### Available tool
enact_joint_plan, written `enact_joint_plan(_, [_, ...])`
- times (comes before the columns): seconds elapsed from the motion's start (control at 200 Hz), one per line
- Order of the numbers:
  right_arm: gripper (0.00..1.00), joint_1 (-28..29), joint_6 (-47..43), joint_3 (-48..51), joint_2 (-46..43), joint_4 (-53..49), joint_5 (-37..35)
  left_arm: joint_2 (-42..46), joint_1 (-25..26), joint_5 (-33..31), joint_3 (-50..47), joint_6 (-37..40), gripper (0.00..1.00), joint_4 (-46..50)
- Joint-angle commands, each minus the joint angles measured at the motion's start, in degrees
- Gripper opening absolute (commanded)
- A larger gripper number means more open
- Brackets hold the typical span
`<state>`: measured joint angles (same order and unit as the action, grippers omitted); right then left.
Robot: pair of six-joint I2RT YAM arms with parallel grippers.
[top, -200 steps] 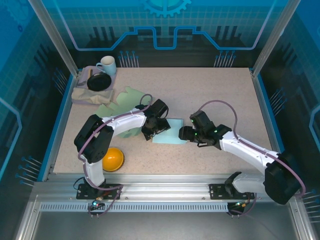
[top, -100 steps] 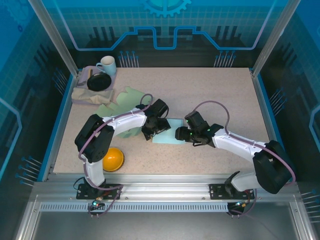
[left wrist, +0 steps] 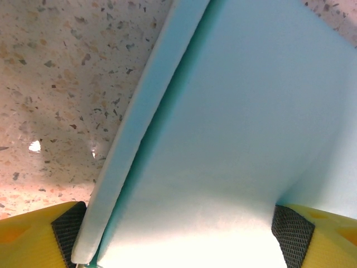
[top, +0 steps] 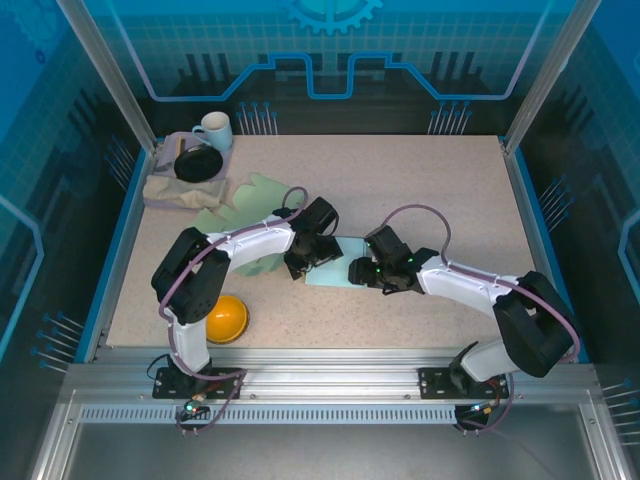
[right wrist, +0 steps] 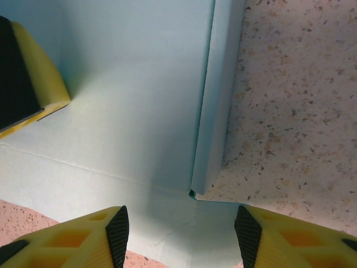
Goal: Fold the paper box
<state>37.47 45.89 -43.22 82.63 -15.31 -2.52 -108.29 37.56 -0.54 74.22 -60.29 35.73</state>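
Reaching further in than a second ago, the right arm (top: 470, 290) has brought its wrist leftward to the edge of the paper box (top: 333, 274), while the left arm (top: 235, 250) has barely shifted. Both work over the speckled table (top: 420, 180), with the pale blue box lying mostly flat near its middle, between the two wrists. In the wrist views a narrow side flap (right wrist: 215, 111) is creased up along one long edge of the sheet. Pale green paper sheets (top: 255, 205) lie behind the left arm, partly under it. A folded beige cloth (top: 160, 190) sits in the far left corner, and an orange bowl (top: 225, 318) rests near the left arm's base. Behind the cloth are a black dish (top: 197, 163) and, just behind it, a white mug (top: 213, 130). The left gripper (left wrist: 181, 234) is spread wide with the box filling the space between its pads; one of its fingers (right wrist: 28, 84) rests on the sheet's flat face. The right gripper (right wrist: 181, 229) hangs with jaws apart over the box's near edge, clamping nothing.
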Motion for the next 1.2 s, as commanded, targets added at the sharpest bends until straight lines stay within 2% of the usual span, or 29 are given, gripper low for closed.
enact_joint_plan(0.0, [0.55, 0.8, 0.1, -0.2, 0.7, 1.1, -0.3, -3.9, -0.3, -2.6, -1.2, 1.1, 0.89, 4.4])
enact_joint_plan(0.515, [0.47, 0.8, 1.6, -0.3, 2.0, 4.3, 4.9, -4.4, -0.4, -2.3, -1.4, 1.0, 0.89, 3.9])
enact_joint_plan(0.79, [0.40, 0.9, 1.1, -0.1, 2.0, 4.1, 4.5, -4.5, -0.5, -2.6, -1.4, 1.0, 0.89, 4.0])
enact_joint_plan(1.195, [0.35, 1.2, -5.5, 3.6, 1.4, 8.7, 0.6, -5.6, -0.8, -2.3, -1.7, 1.1, 0.87, 3.5])
